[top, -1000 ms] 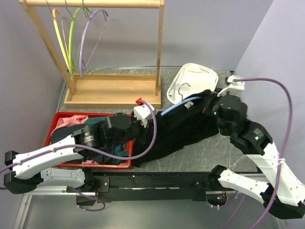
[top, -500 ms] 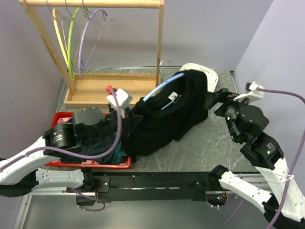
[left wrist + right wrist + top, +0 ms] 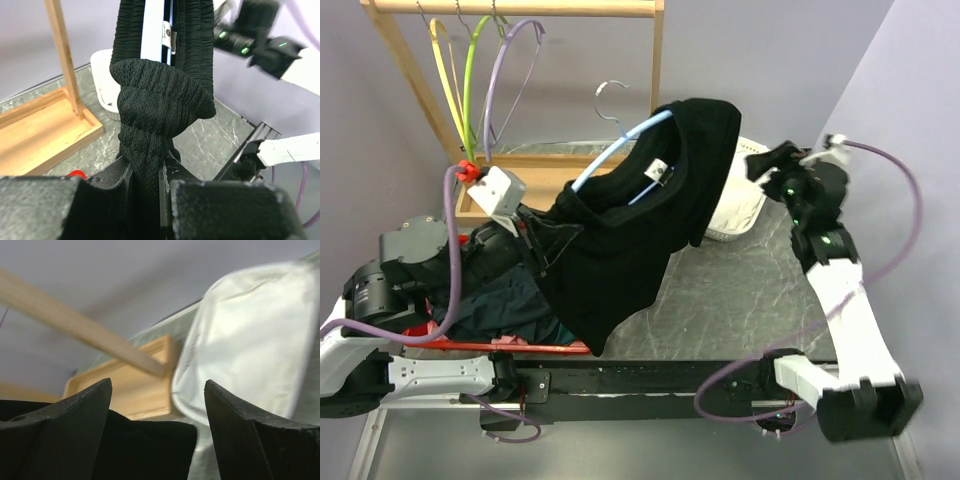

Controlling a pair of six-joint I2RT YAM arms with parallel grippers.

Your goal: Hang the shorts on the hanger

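over the hanger [image 3: 619, 148], the shorts [image 3: 630, 240]

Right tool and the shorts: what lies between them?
In the top view, only a narrow gap separates the open right tool from the raised shorts. The white basket shows beneath that gap, and nothing else sits there.

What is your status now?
Left gripper shut on black shorts. Right gripper open, empty. Shorts draped over light blue hanger. Wooden rack close behind.
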